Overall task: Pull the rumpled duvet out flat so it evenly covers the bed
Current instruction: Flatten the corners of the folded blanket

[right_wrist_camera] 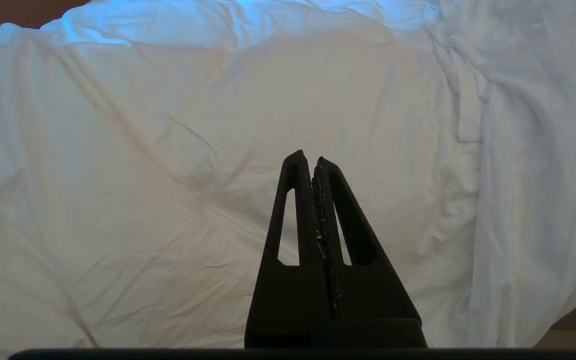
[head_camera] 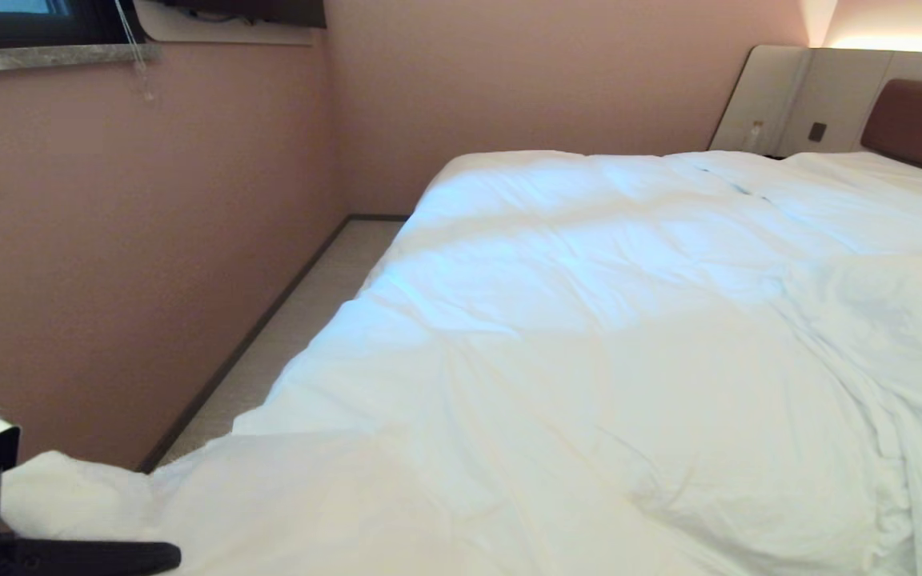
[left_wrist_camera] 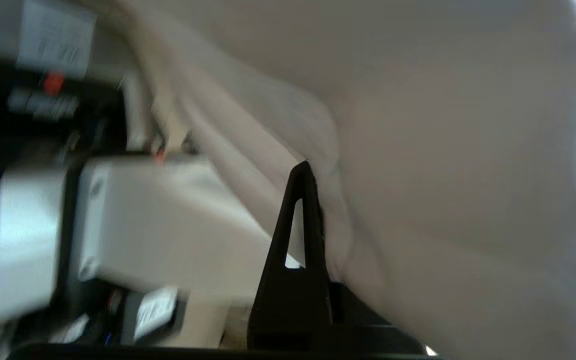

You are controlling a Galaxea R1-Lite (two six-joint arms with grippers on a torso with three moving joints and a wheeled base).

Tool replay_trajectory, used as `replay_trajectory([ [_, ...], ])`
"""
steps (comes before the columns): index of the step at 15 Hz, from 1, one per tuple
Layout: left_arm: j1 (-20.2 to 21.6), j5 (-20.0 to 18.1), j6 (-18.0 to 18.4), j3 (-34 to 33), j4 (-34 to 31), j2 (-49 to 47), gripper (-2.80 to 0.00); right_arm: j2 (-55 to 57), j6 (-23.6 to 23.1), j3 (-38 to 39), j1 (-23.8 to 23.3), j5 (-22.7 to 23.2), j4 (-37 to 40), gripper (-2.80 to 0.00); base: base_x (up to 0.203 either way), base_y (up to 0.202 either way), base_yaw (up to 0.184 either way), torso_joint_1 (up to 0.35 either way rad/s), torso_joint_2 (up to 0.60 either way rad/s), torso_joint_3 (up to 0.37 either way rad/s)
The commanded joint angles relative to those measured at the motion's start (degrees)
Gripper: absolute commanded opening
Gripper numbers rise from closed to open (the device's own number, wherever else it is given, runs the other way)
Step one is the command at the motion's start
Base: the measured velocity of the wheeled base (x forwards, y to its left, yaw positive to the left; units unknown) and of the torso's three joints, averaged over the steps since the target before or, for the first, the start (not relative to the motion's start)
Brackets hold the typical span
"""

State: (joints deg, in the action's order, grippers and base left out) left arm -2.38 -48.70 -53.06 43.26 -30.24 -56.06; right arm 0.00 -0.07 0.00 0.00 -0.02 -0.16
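A puffy white duvet [head_camera: 589, 336] lies wrinkled over the bed [head_camera: 921, 124], bunched along its right side; the left gripper [left_wrist_camera: 313, 200], low at the near left corner, has its fingers clamped on a fold of cloth; the right gripper [right_wrist_camera: 310, 162] hovers above, fingers together, empty; the quilt looks soft, bulky and light, best pulled by its edge or corner.

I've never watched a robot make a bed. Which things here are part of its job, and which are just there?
Part of the job:
duvet
bed
left gripper, shut on the duvet

Just there:
right gripper, shut, holding nothing
window sill
wall switch
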Motion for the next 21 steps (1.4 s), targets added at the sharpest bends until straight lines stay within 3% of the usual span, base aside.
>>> replay_trajectory([
  [1, -1.14, -0.34, 2.14, 2.38, -7.63, 0.66, -2.80, 0.00, -0.01, 0.00, 0.00, 0.02, -0.02, -2.80, 0.000, 0.000, 0.000, 0.000, 0.00, 0.000],
  [3, -1.62, -0.35, 7.05, 5.05, -14.89, 2.88, -2.80, 0.00, -0.01, 0.00, 0.00, 0.02, -0.02, -2.80, 0.000, 0.000, 0.000, 0.000, 0.00, 0.000],
  [10, -1.58, -0.07, 7.82, 6.24, -15.89, -1.45, -2.80, 0.00, -0.01, 0.00, 0.00, 0.02, -0.02, -2.80, 0.000, 0.000, 0.000, 0.000, 0.00, 0.000],
  [11, -1.58, 0.11, 8.12, 6.34, -15.86, -2.78, -0.03, 0.00, -0.01, 0.00, 0.00, 0.02, -0.02, -2.80, 0.000, 0.000, 0.000, 0.000, 0.00, 0.000],
  [17, -1.58, 0.53, 8.72, 8.51, -16.79, -0.16, 0.00, 0.00, -0.01, 0.00, 0.00, 0.02, -0.02, -2.80, 0.000, 0.000, 0.000, 0.000, 0.00, 0.000],
  [21, -1.66, 0.95, 8.99, 16.08, -23.65, 10.93, 0.00, 0.00, -0.01, 0.00, 0.00, 0.02, -0.10, -2.80, 0.000, 0.000, 0.000, 0.000, 0.00, 0.000],
])
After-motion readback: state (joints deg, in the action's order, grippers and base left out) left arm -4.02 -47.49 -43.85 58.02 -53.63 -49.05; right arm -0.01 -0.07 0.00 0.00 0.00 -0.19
